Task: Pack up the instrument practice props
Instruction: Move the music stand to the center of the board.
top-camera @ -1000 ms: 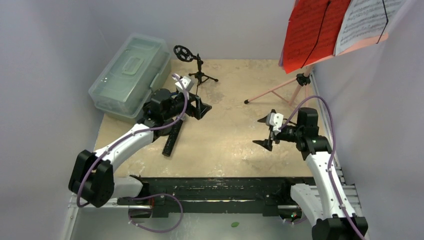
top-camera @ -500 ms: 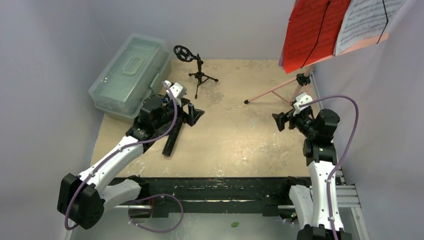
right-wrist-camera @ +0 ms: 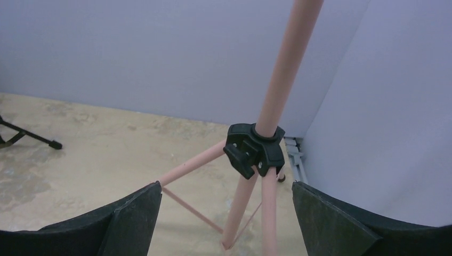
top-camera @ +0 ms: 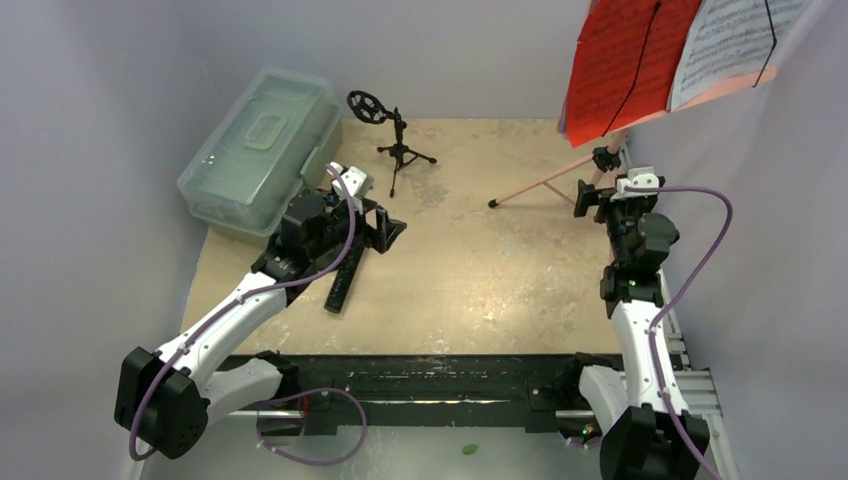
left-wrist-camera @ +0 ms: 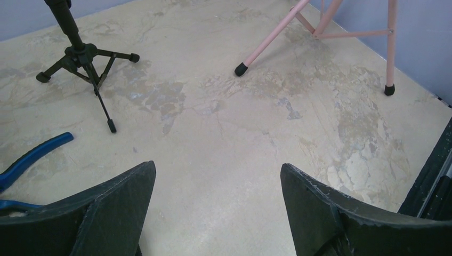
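Observation:
The pink music stand stands at the back right, its pole (right-wrist-camera: 288,64) rising from a black hub (right-wrist-camera: 255,149) above three pink legs (top-camera: 545,182). Red pages (top-camera: 625,60) and a white sheet-music page (top-camera: 735,40) rest on top. My right gripper (top-camera: 598,192) is open just in front of the hub, and in the right wrist view the gripper (right-wrist-camera: 225,188) has the legs between its fingers without touching them. A black mic tripod (top-camera: 400,150) with a round holder (top-camera: 366,105) stands at the back left. My left gripper (top-camera: 390,225) is open over bare table, with nothing between its fingers (left-wrist-camera: 218,168).
A clear greenish case (top-camera: 262,145) with its lid shut sits at the left rear. Blue-handled pliers (left-wrist-camera: 32,154) lie by my left gripper's left finger. A black bar (top-camera: 345,280) lies under the left arm. The right wall stands close behind the music stand.
My right arm has swung from the table's middle to the back right and now faces the stand's hub, jaws a little wider. The left arm drew back slightly, then held still.

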Controlling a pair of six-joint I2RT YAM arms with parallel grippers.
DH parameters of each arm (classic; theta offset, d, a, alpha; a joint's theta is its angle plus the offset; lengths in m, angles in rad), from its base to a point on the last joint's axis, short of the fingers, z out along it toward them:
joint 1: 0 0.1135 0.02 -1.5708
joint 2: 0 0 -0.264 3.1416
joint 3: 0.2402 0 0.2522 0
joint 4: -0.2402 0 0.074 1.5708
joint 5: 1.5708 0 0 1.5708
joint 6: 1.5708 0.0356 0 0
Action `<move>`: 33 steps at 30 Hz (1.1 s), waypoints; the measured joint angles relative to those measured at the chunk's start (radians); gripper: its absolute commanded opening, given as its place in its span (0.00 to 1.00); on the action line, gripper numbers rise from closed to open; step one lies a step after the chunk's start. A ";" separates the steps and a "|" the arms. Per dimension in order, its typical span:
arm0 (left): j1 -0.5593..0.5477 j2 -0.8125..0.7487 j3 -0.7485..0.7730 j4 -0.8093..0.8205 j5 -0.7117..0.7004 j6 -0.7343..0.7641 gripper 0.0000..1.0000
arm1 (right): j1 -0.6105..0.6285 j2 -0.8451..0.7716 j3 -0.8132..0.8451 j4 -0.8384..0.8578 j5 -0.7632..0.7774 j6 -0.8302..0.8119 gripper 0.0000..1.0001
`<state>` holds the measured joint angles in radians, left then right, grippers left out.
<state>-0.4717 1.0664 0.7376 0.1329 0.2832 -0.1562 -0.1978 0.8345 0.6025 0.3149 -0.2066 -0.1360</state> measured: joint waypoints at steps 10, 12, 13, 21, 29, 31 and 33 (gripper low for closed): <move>0.000 0.000 0.000 -0.004 -0.019 0.014 0.87 | -0.059 0.219 -0.083 0.525 -0.017 0.057 0.93; 0.000 0.000 0.000 -0.010 -0.021 0.018 0.87 | -0.059 0.266 -0.077 0.588 -0.024 0.058 0.92; 0.000 0.001 0.000 -0.015 -0.023 0.019 0.87 | -0.059 0.286 -0.071 0.610 -0.029 0.058 0.91; 0.000 0.002 0.000 -0.036 -0.030 0.022 0.87 | -0.066 0.462 0.072 0.704 -0.061 0.078 0.81; 0.000 0.005 0.000 -0.046 -0.030 0.023 0.87 | -0.067 0.568 0.168 0.757 -0.132 0.109 0.47; 0.000 0.005 0.000 -0.047 -0.030 0.027 0.87 | -0.069 0.588 0.183 0.757 -0.150 0.106 0.33; 0.000 0.005 0.000 -0.046 -0.031 0.029 0.87 | -0.080 0.599 0.193 0.756 -0.156 0.102 0.17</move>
<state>-0.4713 1.0718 0.7376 0.0868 0.2527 -0.1268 -0.2779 1.4334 0.7956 1.0706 -0.3630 -0.0338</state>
